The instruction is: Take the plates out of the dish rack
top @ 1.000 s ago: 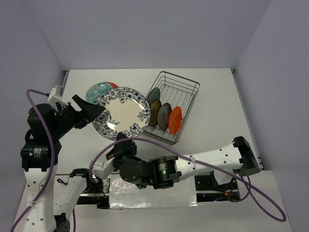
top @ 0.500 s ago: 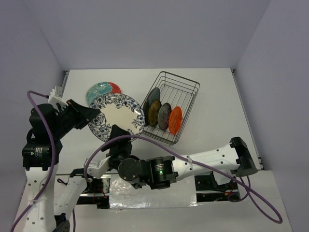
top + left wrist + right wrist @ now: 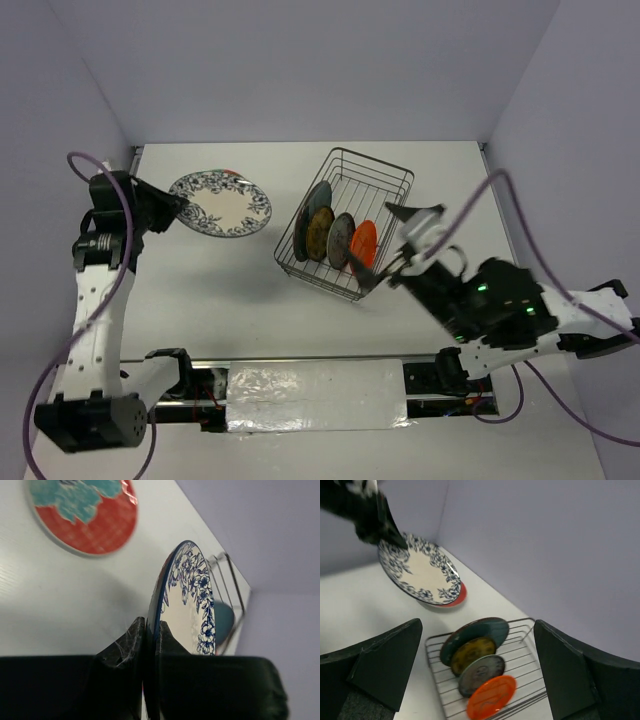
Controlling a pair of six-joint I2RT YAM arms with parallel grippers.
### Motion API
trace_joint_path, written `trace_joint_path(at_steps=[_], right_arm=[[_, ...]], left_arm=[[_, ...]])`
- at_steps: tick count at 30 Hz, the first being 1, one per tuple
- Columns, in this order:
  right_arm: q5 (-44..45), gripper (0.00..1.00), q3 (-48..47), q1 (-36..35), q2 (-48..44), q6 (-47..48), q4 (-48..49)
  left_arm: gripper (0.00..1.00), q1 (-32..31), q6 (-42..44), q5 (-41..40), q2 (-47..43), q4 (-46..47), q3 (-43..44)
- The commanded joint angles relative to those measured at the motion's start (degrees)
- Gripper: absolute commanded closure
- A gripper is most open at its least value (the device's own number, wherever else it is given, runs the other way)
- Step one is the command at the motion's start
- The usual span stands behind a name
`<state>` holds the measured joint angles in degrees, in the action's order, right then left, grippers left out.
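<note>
Left gripper [image 3: 150, 630], now clamped on the rim of the blue-and-white plate [image 3: 220, 204], holds it over the red-and-teal plate [image 3: 85, 515] ahead of it; right gripper [image 3: 398, 248], jaws newly apart, has withdrawn beside the dish rack [image 3: 385, 170], four plates [image 3: 341, 240] remaining inside.

Blue-and-white plate [image 3: 222, 203] in left pincer [image 3: 172, 207]; four plates [image 3: 341, 240] upright in rack [image 3: 378, 195].

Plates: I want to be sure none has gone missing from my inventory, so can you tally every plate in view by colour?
blue-and-white patterned plate: 1
red-and-teal plate: 1
dark teal plate: 1
mustard-yellow plate: 1
grey-blue plate: 1
orange plate: 1
Total: 6
</note>
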<state>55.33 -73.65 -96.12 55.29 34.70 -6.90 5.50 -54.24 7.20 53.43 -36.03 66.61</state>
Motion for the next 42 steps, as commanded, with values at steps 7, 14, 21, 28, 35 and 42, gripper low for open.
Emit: trace_joint_path(at_steps=[7, 14, 21, 28, 35, 42], right_arm=[[-4.79, 0.0, 0.26, -0.48, -11.34, -29.77, -14.63], [-5.5, 0.0, -0.27, -0.65, -10.55, -32.59, -19.55], [-6.11, 0.0, 1.4, -0.83, -12.04, -32.94, -18.69], [-5.15, 0.0, 2.2, -0.74, -12.14, -32.06, -18.59], [-5.06, 0.0, 1.57, -0.83, -9.85, -31.89, -19.92], [-4.09, 0.0, 2.72, -0.83, -11.78, -34.52, -19.73]], left_arm=[[1.0, 5.4, -3.42, -8.52, 18.78, 34.23, -3.24], [1.0, 6.37, -2.37, -5.88, 30.58, 44.64, -2.89], [1.0, 7.33, -3.06, -3.42, 39.19, 48.69, -3.15], [0.96, 7.86, -2.98, -3.33, 42.72, 50.62, -5.08], [0.76, 8.04, -2.19, -5.53, 44.21, 49.31, -7.37], [0.43, 7.69, -0.52, -7.03, 48.52, 36.24, -1.41]])
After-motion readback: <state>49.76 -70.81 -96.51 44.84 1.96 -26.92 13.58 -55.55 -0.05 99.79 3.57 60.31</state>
